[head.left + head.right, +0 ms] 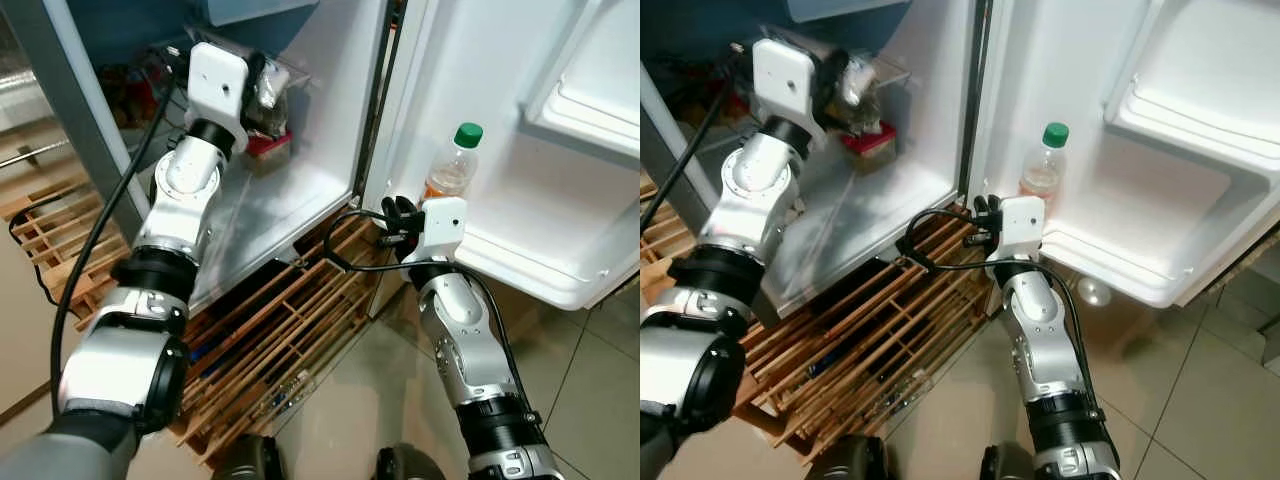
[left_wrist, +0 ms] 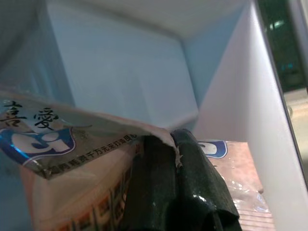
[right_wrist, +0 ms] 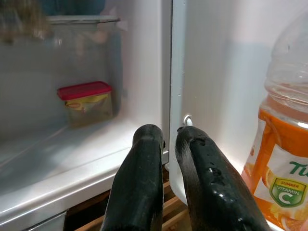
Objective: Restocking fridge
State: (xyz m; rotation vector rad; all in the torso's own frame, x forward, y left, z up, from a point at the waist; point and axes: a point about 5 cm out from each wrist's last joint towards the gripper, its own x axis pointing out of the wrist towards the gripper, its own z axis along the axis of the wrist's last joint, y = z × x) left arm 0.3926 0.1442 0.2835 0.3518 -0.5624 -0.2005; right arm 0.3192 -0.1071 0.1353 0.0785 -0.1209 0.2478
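Observation:
My left gripper (image 1: 262, 82) reaches into the open fridge and is shut on a crinkled plastic food packet (image 1: 272, 98). In the left wrist view the black fingers (image 2: 192, 183) pinch the packet (image 2: 72, 139), which bears a blue logo and printed characters. A red-lidded tub (image 1: 268, 143) stands on the white fridge shelf (image 1: 270, 215) just below it. An orange juice bottle (image 1: 452, 165) with a green cap stands in the door shelf (image 1: 520, 262). My right gripper (image 1: 395, 215) hovers low by the door hinge, left of the bottle (image 3: 284, 159), slightly open with nothing between its fingers (image 3: 144, 183).
A wooden slatted pallet (image 1: 280, 335) lies on the floor under the fridge front. Black cables (image 1: 100, 230) run along both arms. A second door tray (image 1: 590, 110) sits higher on the open door. Tiled floor (image 1: 590, 380) spreads to the right.

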